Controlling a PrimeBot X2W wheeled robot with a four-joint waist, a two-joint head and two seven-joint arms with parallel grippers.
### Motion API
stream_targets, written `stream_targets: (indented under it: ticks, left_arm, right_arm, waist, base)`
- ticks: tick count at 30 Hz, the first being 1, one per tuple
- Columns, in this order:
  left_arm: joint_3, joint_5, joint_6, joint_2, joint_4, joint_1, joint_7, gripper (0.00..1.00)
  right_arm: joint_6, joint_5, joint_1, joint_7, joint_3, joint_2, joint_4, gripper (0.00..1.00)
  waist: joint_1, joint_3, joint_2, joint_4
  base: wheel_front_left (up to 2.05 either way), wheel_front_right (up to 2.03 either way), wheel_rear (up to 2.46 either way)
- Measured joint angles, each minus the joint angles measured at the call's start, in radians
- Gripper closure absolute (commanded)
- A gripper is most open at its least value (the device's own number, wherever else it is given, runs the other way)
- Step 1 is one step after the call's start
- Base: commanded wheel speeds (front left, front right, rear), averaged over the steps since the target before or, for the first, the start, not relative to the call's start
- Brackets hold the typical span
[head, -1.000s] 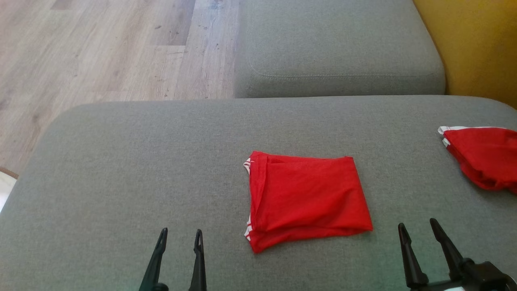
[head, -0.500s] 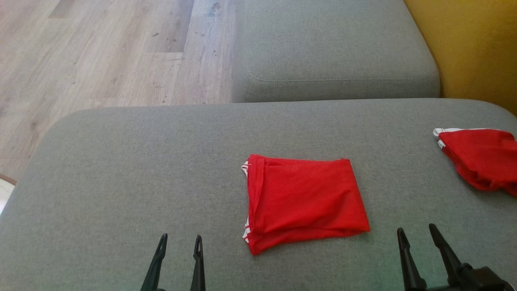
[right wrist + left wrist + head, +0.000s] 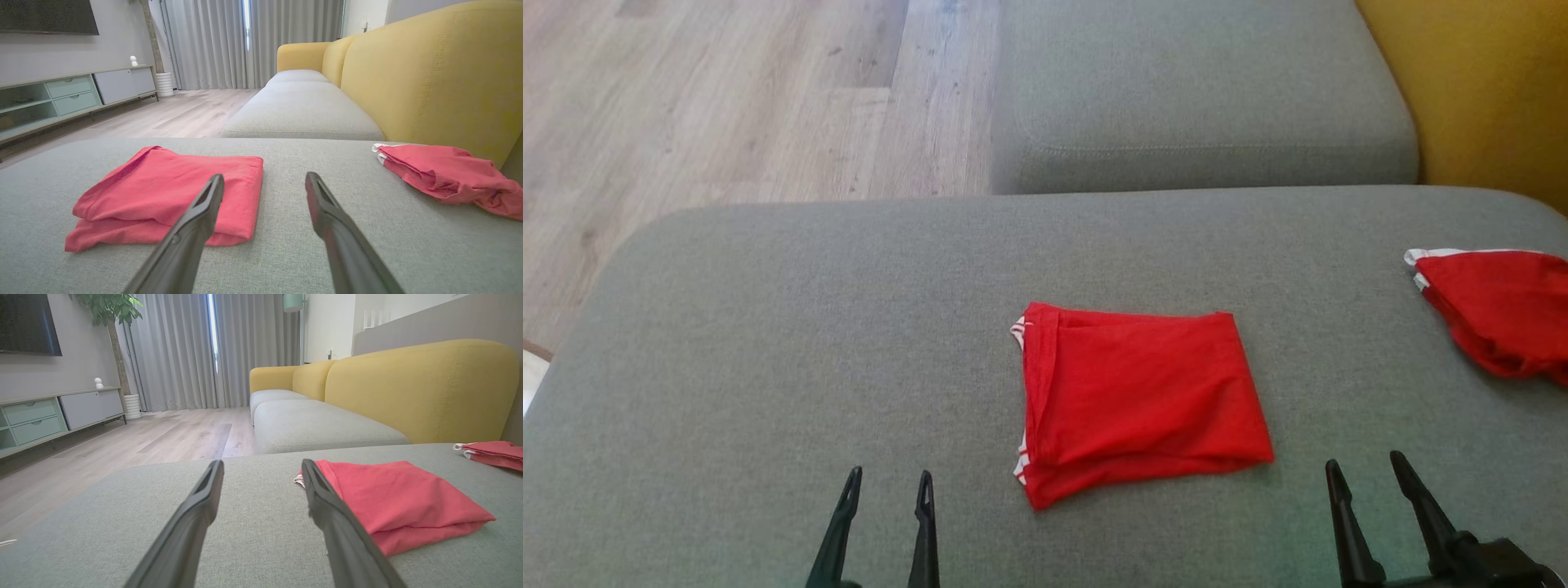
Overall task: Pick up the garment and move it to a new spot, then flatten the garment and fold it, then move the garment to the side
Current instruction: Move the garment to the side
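Inspection finding: no text, label, brand, number or sign can be read on any surface in view.
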Motion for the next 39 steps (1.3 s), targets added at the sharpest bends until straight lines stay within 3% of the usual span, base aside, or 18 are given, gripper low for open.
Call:
stream_targets:
  ticks: [7,12,20,29,36,37,38,39]
  left_arm:
    - [0.0,0.003,0.003,-0.002,-0.006,-0.003,0.0,0.0]
    - [0.002,-0.054,0.01,-0.004,-0.027,-0.008,0.0,0.0]
    - [-0.003,-0.091,-0.017,-0.005,-0.042,-0.048,0.0,0.0]
    - [-0.017,-0.069,-0.016,-0.007,-0.066,-0.136,0.0,0.0]
    - [-0.05,-0.064,-0.031,-0.01,-0.047,-0.177,0.0,0.0]
    - [-0.052,-0.064,-0.031,-0.01,-0.045,-0.177,0.0,0.0]
    - [-0.052,-0.064,-0.031,-0.01,-0.045,-0.177,0.0,0.0]
    - [-0.051,-0.064,-0.031,-0.01,-0.046,-0.177,0.0,0.0]
  right_arm:
    - [0.0,0.0,-0.005,0.0,-0.002,0.0,-0.002,0.0]
    - [0.0,-0.01,-0.04,0.0,0.0,-0.002,0.007,0.0]
    - [0.0,0.006,-0.16,0.001,0.009,-0.015,0.128,0.0]
    - [0.0,0.09,-0.412,0.213,0.016,-0.048,0.277,0.0]
    - [0.0,0.18,-0.531,0.347,0.123,-0.055,0.402,0.0]
    - [0.0,0.191,-0.535,0.35,0.137,-0.056,0.404,0.36]
    - [0.0,0.201,-0.538,0.352,0.146,-0.061,0.404,0.81]
    - [0.0,0.209,-0.543,0.351,0.152,-0.067,0.404,1.0]
  waist:
    - [0.0,0.039,0.0,0.003]
    - [0.0,0.076,0.0,0.0]
    - [0.0001,0.146,0.0,0.0]
    - [0.0003,0.251,0.0,0.018]
    - [0.0002,0.306,0.0,0.052]
    - [0.0,0.31,0.0,0.055]
    - [0.0,0.313,0.0,0.056]
    - [0.0,0.316,0.0,0.056]
  base:
    - [0.0,0.0,0.0]
    - [0.0,0.0,0.0]
    - [0.0,0.0,0.0]
    - [0.0,0.0,0.0]
    - [0.0,0.0,0.0]
    - [0.0,0.0,0.0]
    - [0.0,0.0,0.0]
    - [0.0,0.0,0.0]
